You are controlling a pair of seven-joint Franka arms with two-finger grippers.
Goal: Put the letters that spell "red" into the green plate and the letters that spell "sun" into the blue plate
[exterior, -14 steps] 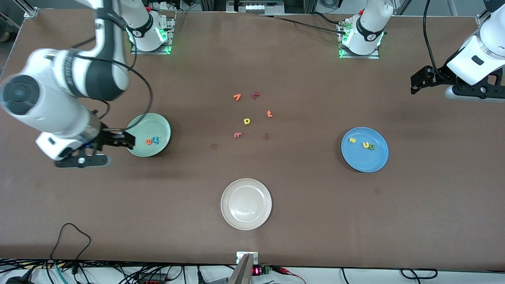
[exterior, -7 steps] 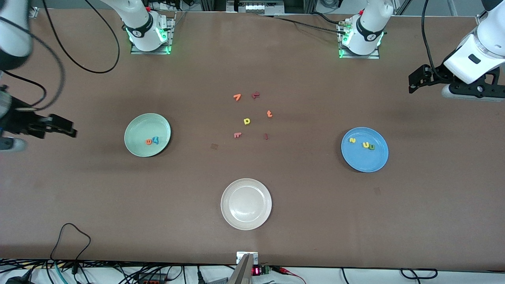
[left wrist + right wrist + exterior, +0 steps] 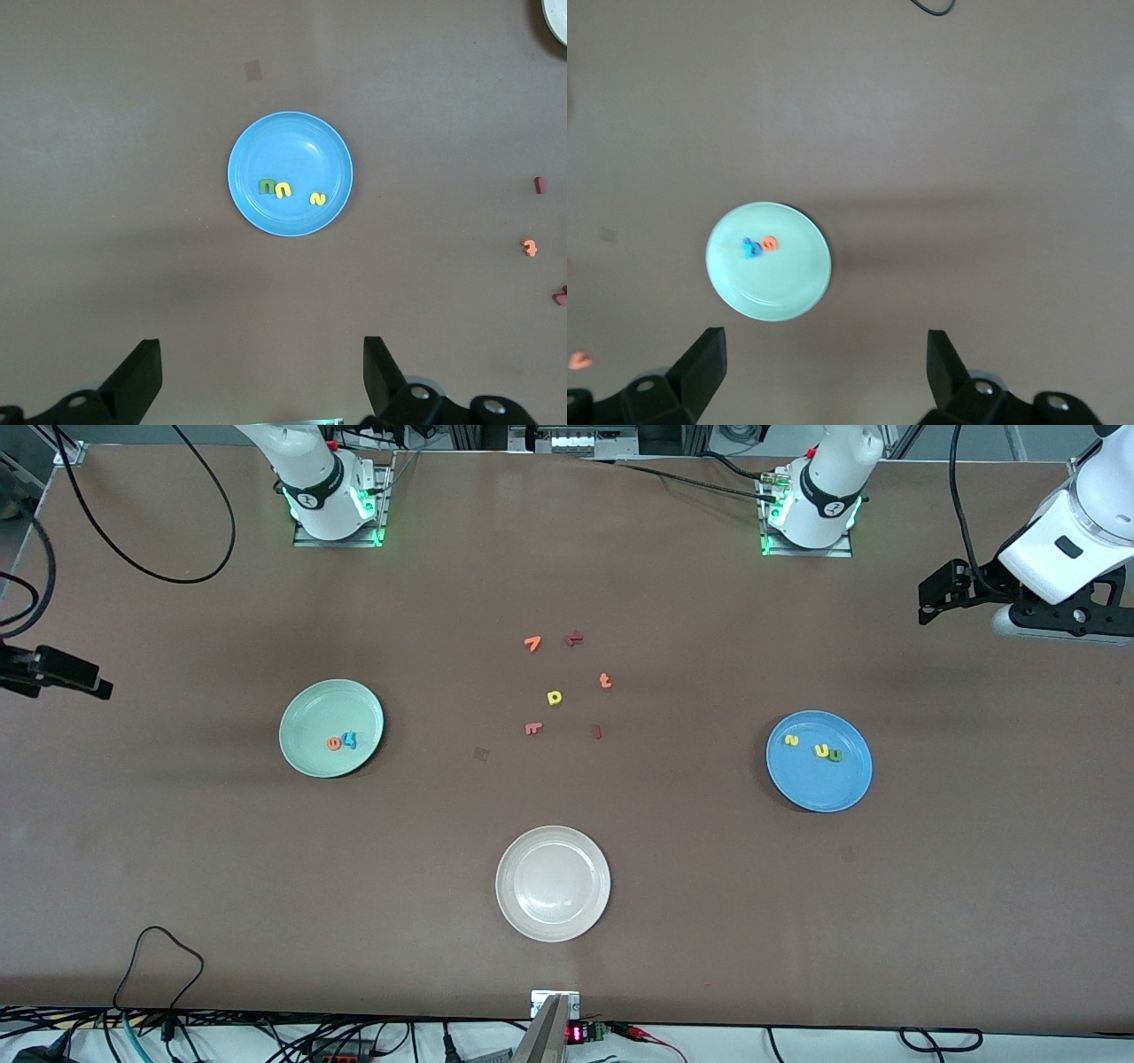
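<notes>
left gripper (image 3: 257, 376): jaws wide, empty, over the table's left-arm end. right gripper (image 3: 824, 372): jaws wide, empty, over the right-arm end, mostly cut off in the front view. green plate (image 3: 306, 708): orange e (image 3: 334, 743), blue d (image 3: 351, 740); teal r not made out. blue plate (image 3: 842, 784): yellow s (image 3: 792, 740), yellow u (image 3: 822, 751), green n (image 3: 834, 755). off-white plate (image 3: 523, 859): empty. loose letters (image 3: 555, 697) mid-table: six.

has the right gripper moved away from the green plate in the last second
Yes. The right gripper has pulled away from the green plate toward the right arm's end of the table, jaws open.
</notes>
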